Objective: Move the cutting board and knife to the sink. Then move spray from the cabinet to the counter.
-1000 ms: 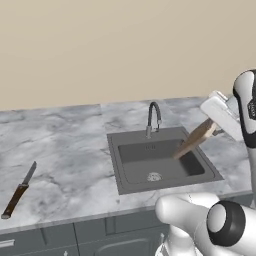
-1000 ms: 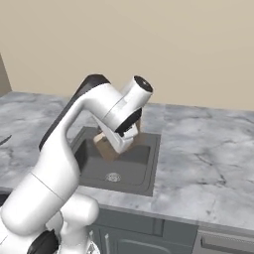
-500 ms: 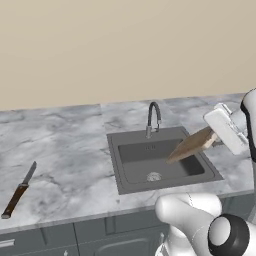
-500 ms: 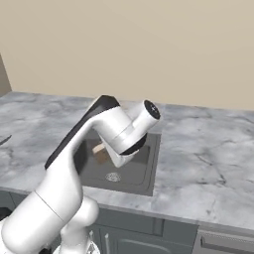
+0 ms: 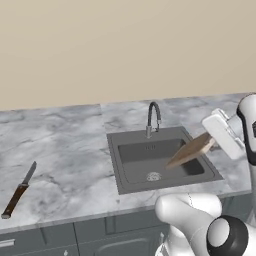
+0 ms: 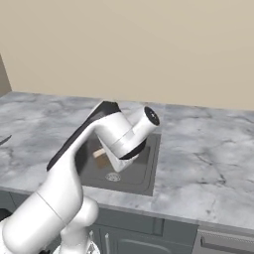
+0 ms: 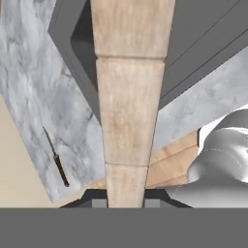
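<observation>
The light-brown wooden cutting board [image 5: 190,150] hangs tilted over the right half of the dark grey sink [image 5: 120,165], its low end down inside the basin. My gripper [image 5: 210,142] is shut on the board's upper right end. In the hand view the cutting board [image 7: 127,111] runs edge-on up from between my fingertips [image 7: 99,203], with the sink [image 7: 198,38] beyond it. The knife [image 5: 19,190] lies on the counter [image 5: 65,150] far to the left, and the knife [image 7: 55,160] is a thin dark sliver in the hand view. My arm hides most of the cutting board [image 6: 101,154] in the right base view.
A thin black arched faucet [image 5: 154,117] stands at the back rim of the sink, left of the board. Dark grey base cabinets [image 5: 75,235] run below the counter edge. A plain beige wall [image 5: 125,50] rises behind the marble counter [image 6: 208,154].
My hand has dropped lower over the sink's right side, carrying the board. The board now lies flatter, with its low end deeper in the basin. The knife has not moved.
</observation>
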